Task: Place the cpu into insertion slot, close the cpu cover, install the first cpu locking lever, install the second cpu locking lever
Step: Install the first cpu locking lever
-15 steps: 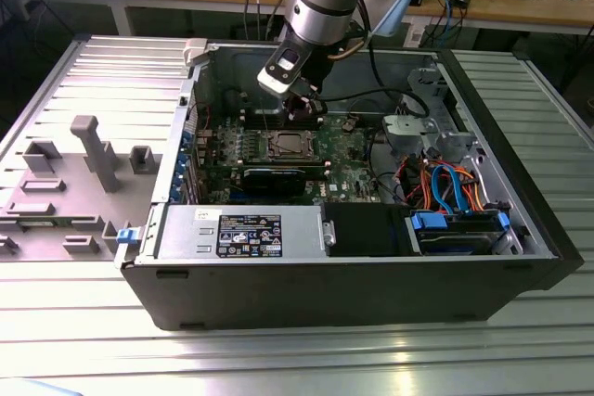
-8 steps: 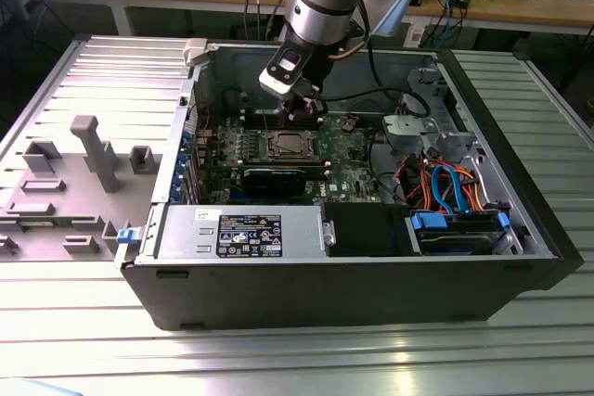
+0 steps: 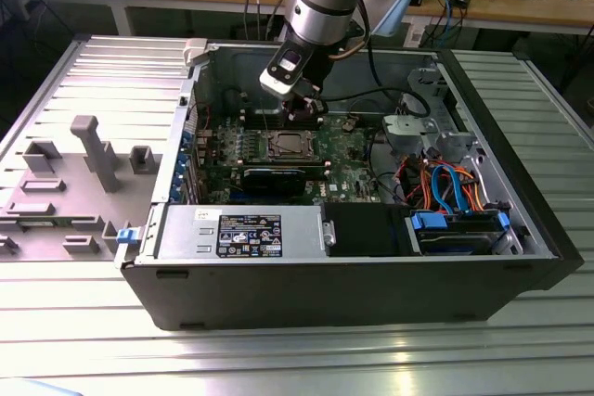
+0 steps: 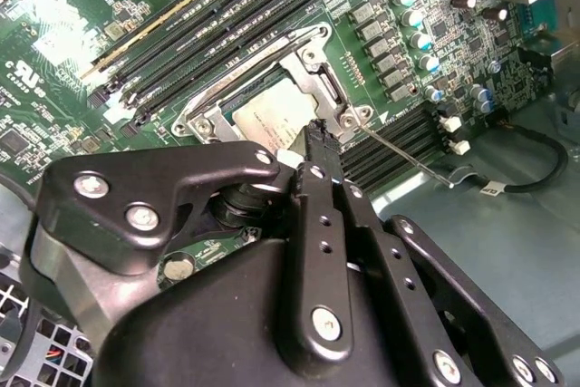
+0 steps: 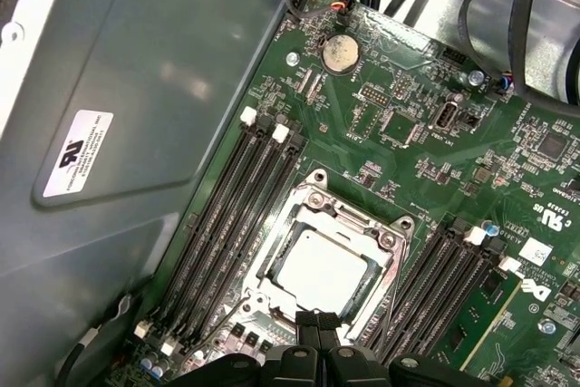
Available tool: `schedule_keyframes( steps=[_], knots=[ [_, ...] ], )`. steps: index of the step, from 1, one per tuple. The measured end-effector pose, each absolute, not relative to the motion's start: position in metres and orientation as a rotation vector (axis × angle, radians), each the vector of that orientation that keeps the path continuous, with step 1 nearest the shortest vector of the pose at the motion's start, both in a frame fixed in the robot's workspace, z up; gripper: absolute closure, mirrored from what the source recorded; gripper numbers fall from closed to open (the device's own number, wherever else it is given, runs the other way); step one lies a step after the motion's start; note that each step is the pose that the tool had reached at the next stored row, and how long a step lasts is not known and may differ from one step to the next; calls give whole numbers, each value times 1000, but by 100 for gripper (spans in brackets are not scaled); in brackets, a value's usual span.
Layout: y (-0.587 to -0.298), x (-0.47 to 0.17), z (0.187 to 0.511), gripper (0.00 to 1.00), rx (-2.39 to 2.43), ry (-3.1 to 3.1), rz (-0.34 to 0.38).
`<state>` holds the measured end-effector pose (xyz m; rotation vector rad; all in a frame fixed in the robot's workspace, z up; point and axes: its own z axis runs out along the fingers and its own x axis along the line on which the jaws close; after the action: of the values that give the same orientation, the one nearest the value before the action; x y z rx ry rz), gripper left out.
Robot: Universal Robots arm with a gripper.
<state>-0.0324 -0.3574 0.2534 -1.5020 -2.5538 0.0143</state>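
Computer case (image 3: 353, 294) laid open beneath the arm, with the gripper (image 3: 303, 110) lowered to the green board, close above the insertion slot (image 3: 284, 144). In the first wrist view the cpu (image 5: 322, 271) lies flat inside the slot. Its pale metal top shows through the cut-out of the cpu cover (image 5: 355, 210), which lies down around it, so placing and closing appear done. The fingertips (image 5: 308, 329) are pressed together with nothing seen between them, and they sit at the edge of the socket. In the second wrist view a thin wire lever (image 4: 403, 159) runs out from the socket corner across the memory slots (image 4: 390, 138) and looks unhooked. Whether the other lever is latched cannot be told, so both lever steps are judged outstanding. Surroundings: the long memory slots flank the socket on both sides and crowd any approach. A row of small capacitors (image 4: 412, 20) stands near, and the black graphics card (image 3: 274, 178) lies near the socket. A coin battery (image 5: 339, 53) and the orange and blue cables (image 3: 445, 183) lie well apart
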Motion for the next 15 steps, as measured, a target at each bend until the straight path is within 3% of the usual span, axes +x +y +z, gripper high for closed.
schedule_keyframes(
  steps=[15],
  knots=[
    [-357,-32,253,89,-1481,-2566,16]
  ],
)
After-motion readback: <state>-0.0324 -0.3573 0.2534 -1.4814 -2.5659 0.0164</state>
